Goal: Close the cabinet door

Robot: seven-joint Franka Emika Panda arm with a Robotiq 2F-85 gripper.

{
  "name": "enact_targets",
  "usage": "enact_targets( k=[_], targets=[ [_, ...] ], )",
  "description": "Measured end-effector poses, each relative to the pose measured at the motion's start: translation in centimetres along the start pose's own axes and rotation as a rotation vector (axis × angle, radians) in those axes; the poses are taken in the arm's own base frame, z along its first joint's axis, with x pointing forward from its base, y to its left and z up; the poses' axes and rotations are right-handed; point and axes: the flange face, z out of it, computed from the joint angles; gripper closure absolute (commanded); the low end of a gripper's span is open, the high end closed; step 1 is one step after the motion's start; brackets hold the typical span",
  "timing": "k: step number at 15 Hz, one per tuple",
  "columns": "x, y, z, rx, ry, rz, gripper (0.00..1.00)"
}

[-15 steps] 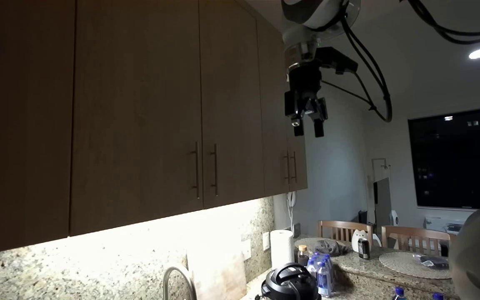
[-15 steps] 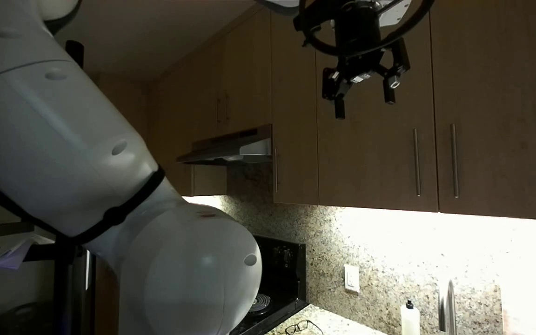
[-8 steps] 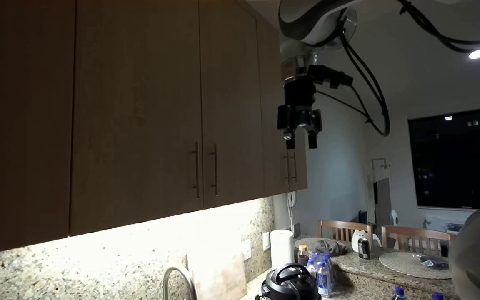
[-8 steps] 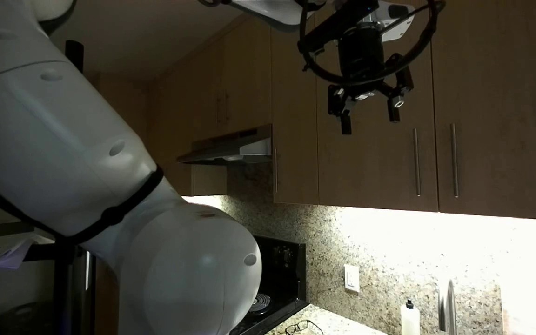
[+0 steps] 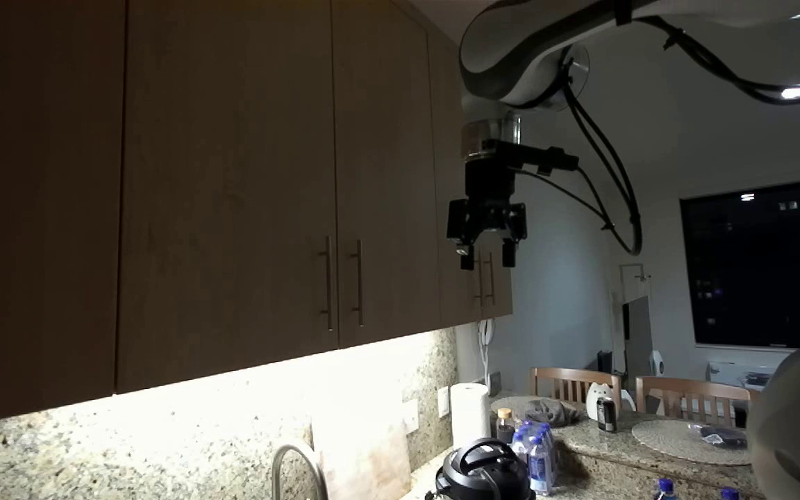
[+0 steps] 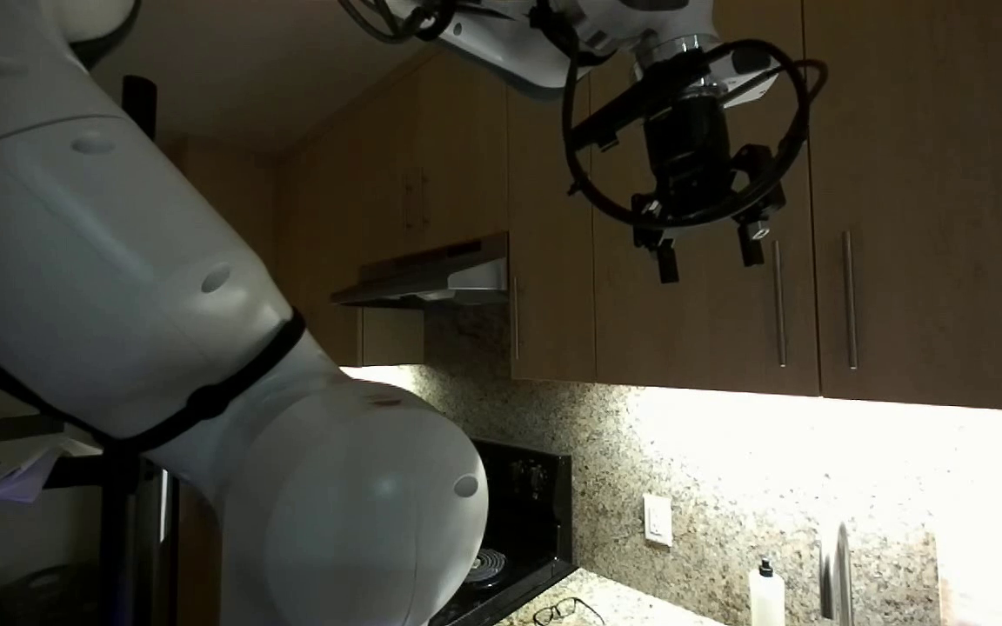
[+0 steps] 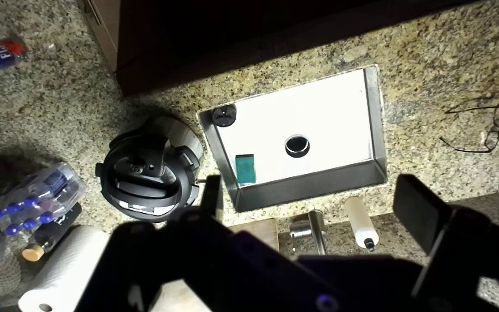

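Matching tan upper-cabinet doors show in both exterior views, such as a door (image 5: 226,173) left of a seam and a door (image 5: 386,180) right of it. A door (image 6: 692,322) and a wide door (image 6: 936,200) also have slim vertical bar handles near their lower corners. All doors look flush, with thin seams; no paler inner face shows. I cannot tell which one is the cabinet door. My gripper (image 5: 488,257) points down, open and empty, apart from or in front of the doors; it also shows open near handle height (image 6: 710,258). In the wrist view the gripper (image 7: 314,199) has widely spread fingers.
Below are a sink (image 7: 310,186), a faucet (image 7: 316,232), a soap bottle (image 7: 362,223), a black-lidded cooker (image 7: 145,182), a paper towel roll (image 5: 471,417) and water bottles (image 5: 537,458). A range hood (image 6: 440,274) hangs over the stove (image 6: 523,496). A cable loops round the gripper.
My gripper has moved steadily down, drifting slightly left in one exterior view and slightly right in another. It stays open. The doors have not moved.
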Motion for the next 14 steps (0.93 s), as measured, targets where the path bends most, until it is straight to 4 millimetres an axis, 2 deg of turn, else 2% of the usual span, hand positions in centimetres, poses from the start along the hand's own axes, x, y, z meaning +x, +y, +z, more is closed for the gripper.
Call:
enact_targets(
  k=[6,14],
  targets=[
    [-0.6,0.1,1.7,-0.005,-0.003,0.028,0.0],
    [-1.2,0.1,1.9,-0.005,-0.002,0.028,0.0]
  ],
)
